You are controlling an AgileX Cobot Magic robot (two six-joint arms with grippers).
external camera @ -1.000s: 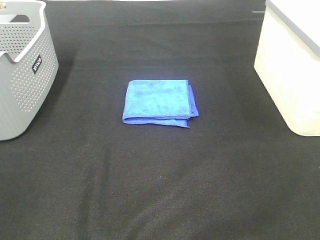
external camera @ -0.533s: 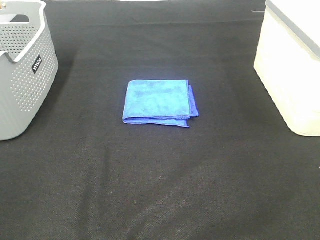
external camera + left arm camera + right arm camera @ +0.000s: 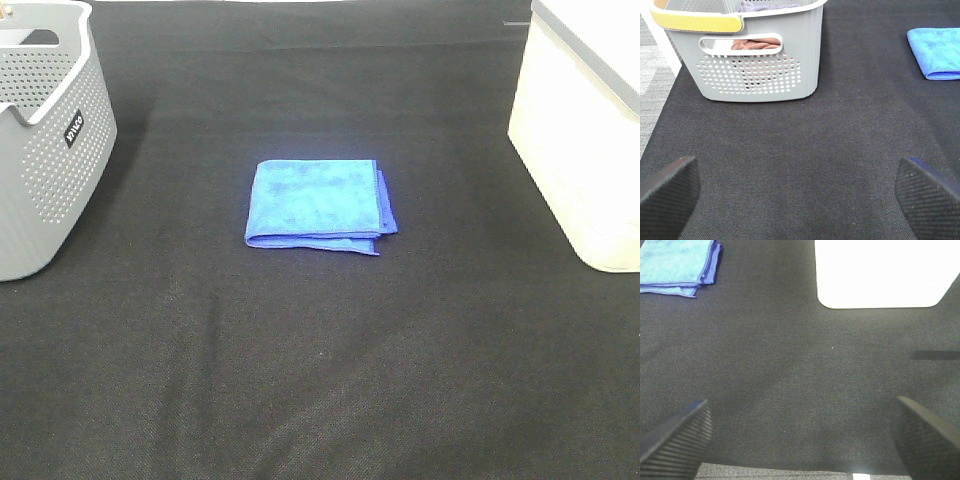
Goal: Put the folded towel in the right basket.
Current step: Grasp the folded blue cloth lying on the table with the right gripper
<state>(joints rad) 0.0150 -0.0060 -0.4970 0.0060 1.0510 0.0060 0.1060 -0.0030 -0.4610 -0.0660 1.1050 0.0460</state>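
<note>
A folded blue towel [image 3: 318, 205] lies flat in the middle of the black table; it also shows in the left wrist view [image 3: 937, 51] and the right wrist view [image 3: 676, 265]. The right basket [image 3: 585, 130] is white and stands at the right edge; its side shows in the right wrist view [image 3: 882, 272]. Neither arm shows in the high view. My left gripper [image 3: 797, 195] is open and empty over bare cloth near the grey basket. My right gripper [image 3: 800, 440] is open and empty near the table's front edge, short of the white basket.
A grey perforated basket [image 3: 45, 140] with a yellow handle [image 3: 697, 20] stands at the left and holds some cloths [image 3: 756, 44]. The black table cloth [image 3: 320, 360] ends at a grey floor strip in the left wrist view [image 3: 655, 100].
</note>
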